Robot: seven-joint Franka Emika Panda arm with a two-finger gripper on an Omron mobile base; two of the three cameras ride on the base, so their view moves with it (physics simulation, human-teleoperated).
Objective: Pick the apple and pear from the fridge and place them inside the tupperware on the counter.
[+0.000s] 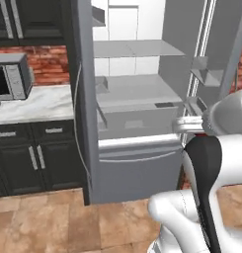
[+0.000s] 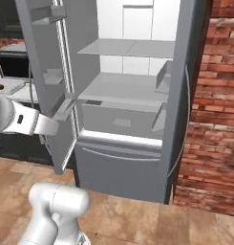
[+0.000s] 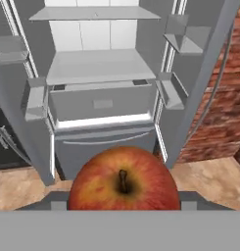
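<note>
My gripper is shut on the apple, a round red fruit with yellow-orange patches and a short dark stem. I hold it out in front of the open fridge, level with its lower drawer. From the left base view the gripper reaches toward the fridge with a sliver of red fruit under it. Far left in the right base view, the small pear lies in the pale tupperware on the counter.
Both fridge doors stand wide open, the left door between me and the counter, the right door against a brick wall. A grey microwave sits on the counter above black cabinets.
</note>
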